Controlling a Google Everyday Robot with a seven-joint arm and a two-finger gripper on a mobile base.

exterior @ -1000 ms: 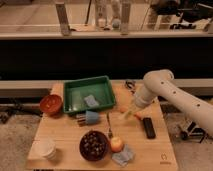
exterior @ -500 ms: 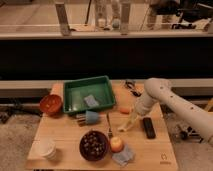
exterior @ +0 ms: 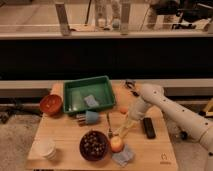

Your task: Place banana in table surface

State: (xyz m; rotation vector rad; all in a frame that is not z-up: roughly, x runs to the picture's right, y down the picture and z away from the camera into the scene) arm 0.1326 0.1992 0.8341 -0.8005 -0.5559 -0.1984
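camera view:
gripper [exterior: 128,121]: low over the table surface [exterior: 65,134], right of centre, at the end of the white arm [exterior: 170,106] reaching in from the right.
pincer state: about half open and still opening at the top of the banana [exterior: 123,128]; fingers themselves hard to make out.
banana: slants down-left from the gripper, low end near or just on the wood, just right of the apple [exterior: 116,145], left of the black remote [exterior: 148,127].
neighbours: carrot [exterior: 123,110] just behind the gripper, dark bowl [exterior: 94,145] to the left, blue cloth [exterior: 123,155] in front, thin dark utensil [exterior: 108,125] beside the banana tip.
step in hand, my read: final lowering and release.
how to do it well: let the banana's length rest on bare wood in the gap between apple and remote as the fingers spread.
risk: release early and it may roll onto the apple or the cloth.
retreat: lift up and right, away from the carrot and the green tray [exterior: 70,95].
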